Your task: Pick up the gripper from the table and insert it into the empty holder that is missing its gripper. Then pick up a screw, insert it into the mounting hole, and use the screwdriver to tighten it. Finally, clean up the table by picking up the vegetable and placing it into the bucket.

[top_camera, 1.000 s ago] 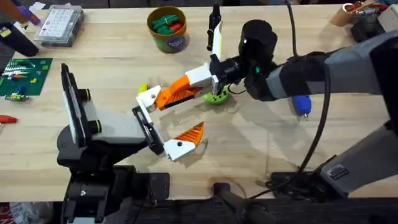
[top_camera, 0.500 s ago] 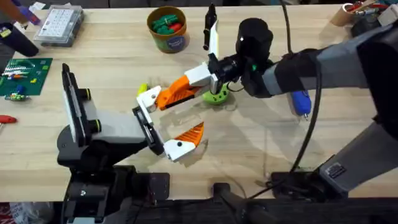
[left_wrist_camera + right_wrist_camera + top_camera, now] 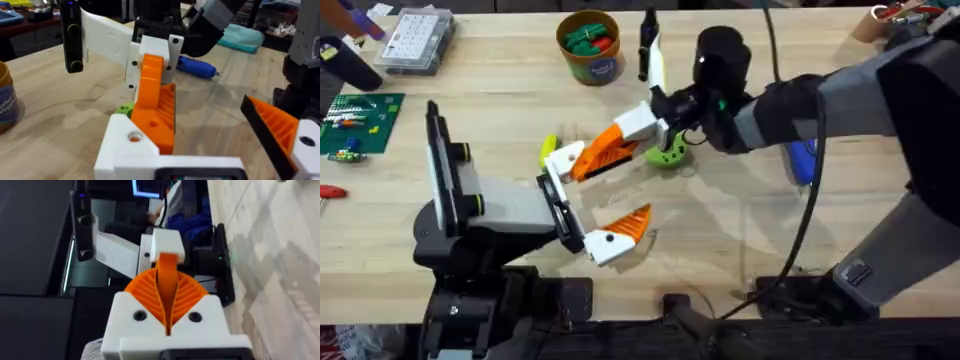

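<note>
My right gripper (image 3: 642,128) reaches across the middle, shut on the gripper (image 3: 603,150), an orange ribbed wedge. Its orange pads (image 3: 187,292) clamp the wedge from both sides. The wedge's low end lies against the empty white mount (image 3: 127,142) at the far end of the holder (image 3: 558,205), the black bar ending my left arm. At the bar's near end, the other mount carries an orange finger (image 3: 628,224). My left gripper (image 3: 595,195) stands open. The bucket (image 3: 590,45) at the back holds green and red vegetables. A green piece with holes lies under my right gripper.
A blue screwdriver (image 3: 803,160) lies partly under my right arm. A clear compartment box (image 3: 415,40) and a green circuit board (image 3: 355,120) sit at the far left. A small yellow-green piece (image 3: 548,146) lies by the holder. A white-and-black bar (image 3: 651,50) juts from my right gripper.
My right arm has shifted left and a little toward the back, while the orange wedge has stayed in place. The holder has moved slightly toward it.
</note>
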Available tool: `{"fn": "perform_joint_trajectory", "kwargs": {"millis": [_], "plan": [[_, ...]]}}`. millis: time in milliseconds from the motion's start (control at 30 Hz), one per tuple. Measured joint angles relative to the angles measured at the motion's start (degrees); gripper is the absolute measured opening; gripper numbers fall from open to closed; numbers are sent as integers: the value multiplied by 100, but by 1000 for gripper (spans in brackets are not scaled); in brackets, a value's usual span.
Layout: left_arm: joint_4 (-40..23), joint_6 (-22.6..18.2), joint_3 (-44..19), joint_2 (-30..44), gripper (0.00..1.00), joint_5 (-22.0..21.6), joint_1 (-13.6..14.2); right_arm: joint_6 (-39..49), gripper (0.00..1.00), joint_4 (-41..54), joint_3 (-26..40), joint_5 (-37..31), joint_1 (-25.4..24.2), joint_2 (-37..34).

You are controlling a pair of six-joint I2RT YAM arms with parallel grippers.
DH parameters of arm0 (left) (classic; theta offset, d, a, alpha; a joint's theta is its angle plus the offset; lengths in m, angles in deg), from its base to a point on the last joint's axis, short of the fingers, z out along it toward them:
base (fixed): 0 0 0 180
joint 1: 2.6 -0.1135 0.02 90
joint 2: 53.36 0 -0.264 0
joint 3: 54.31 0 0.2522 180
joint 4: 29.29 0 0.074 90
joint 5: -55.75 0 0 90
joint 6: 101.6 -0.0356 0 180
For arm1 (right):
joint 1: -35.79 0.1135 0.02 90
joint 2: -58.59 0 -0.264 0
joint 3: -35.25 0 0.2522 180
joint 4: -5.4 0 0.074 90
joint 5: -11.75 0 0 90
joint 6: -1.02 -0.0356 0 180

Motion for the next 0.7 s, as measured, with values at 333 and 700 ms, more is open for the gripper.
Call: {"fn": "perform_joint_trajectory", "kwargs": {"millis": [333,700], "plan": [[-30,-17,-4,0,986,173,39,-352,17,13,28,4,195,0],[-37,-39,-4,2,986,241,50,-434,17,70,33,81,-23,-2]]}}
